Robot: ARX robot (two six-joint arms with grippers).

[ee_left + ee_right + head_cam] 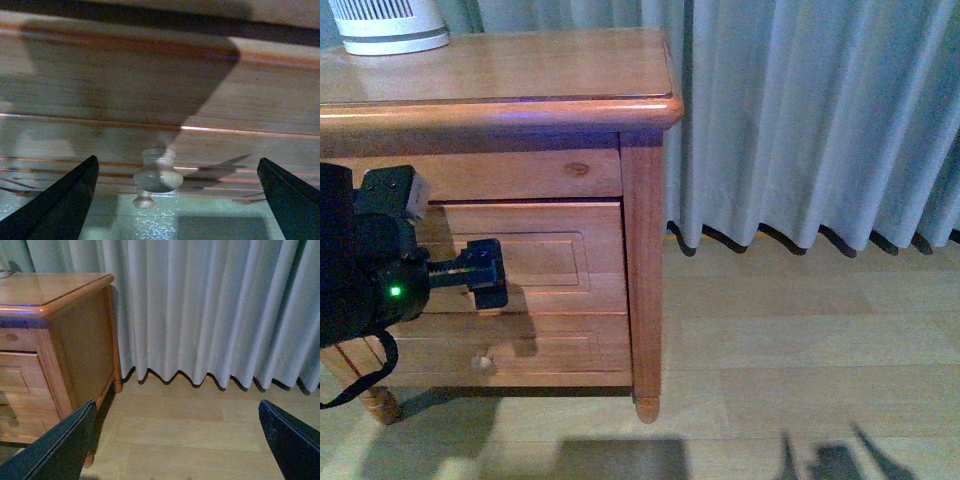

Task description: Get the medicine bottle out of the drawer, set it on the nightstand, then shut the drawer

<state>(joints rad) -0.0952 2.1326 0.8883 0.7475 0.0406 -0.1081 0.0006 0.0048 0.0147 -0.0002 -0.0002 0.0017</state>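
Observation:
The honey-brown nightstand (520, 70) fills the left of the front view. Its upper drawer (555, 262) looks pushed in flush. My left gripper (488, 273) is open right in front of that drawer's panel and covers the knob there. In the left wrist view the drawer's round wooden knob (157, 172) sits between the spread dark fingers (60, 205), nearer one of them, with a gap on both sides; the left gripper (177, 200) holds nothing. My right gripper (177, 440) is open over bare floor, beside the nightstand (75, 335). The medicine bottle is hidden.
A white ribbed appliance (390, 28) stands on the back left of the nightstand top. The lower drawer has its own small knob (480, 362), also seen as knob (143, 200). Grey curtains (810, 110) hang behind, over pale wood flooring (800, 350).

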